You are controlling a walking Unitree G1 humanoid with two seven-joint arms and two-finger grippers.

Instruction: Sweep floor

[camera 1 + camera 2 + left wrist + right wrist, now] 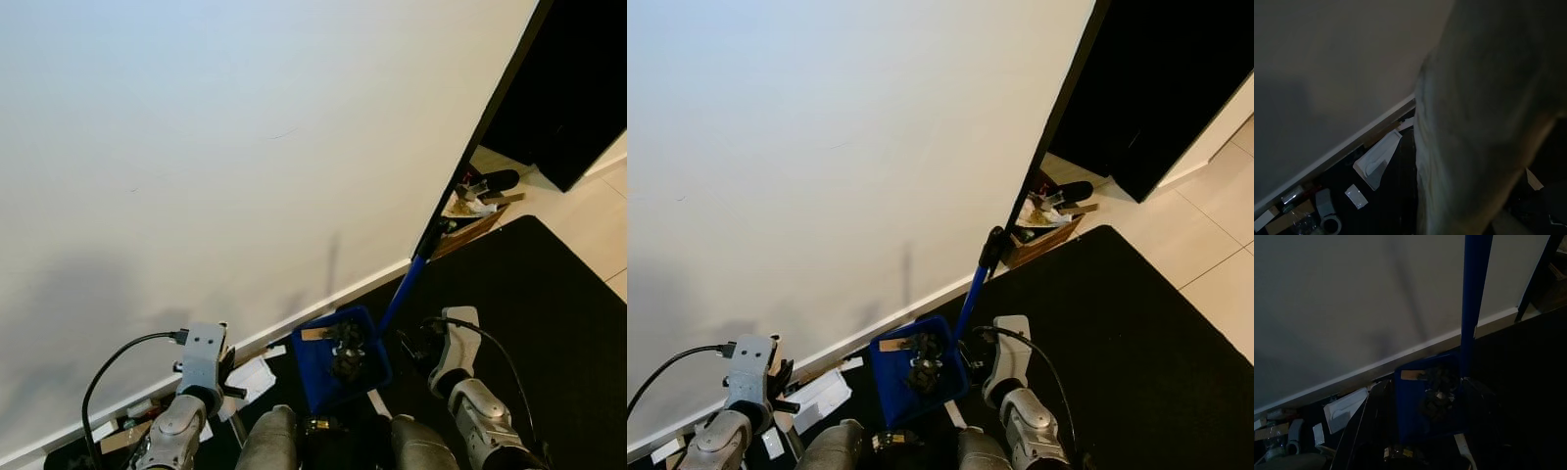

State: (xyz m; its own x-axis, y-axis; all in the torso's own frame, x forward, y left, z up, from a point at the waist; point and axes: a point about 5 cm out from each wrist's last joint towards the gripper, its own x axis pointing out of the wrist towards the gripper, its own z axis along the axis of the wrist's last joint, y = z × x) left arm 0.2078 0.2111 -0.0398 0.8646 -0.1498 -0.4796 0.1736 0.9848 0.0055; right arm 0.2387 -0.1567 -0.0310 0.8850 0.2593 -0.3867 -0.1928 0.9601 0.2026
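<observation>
Left eye view: one blue dustpan (341,367), two grippers alongside.

A big pale blurred shape (1484,112) sits right up against the lens and I can't tell what it is. Past it there's the plain wall (1332,58), with a white skirting board (1347,147) running along its foot. On the dark floor (1391,196) just beside the skirting lie a white wrapper (1376,159), a small white card (1356,196) and some scraps of litter (1290,215).
</observation>
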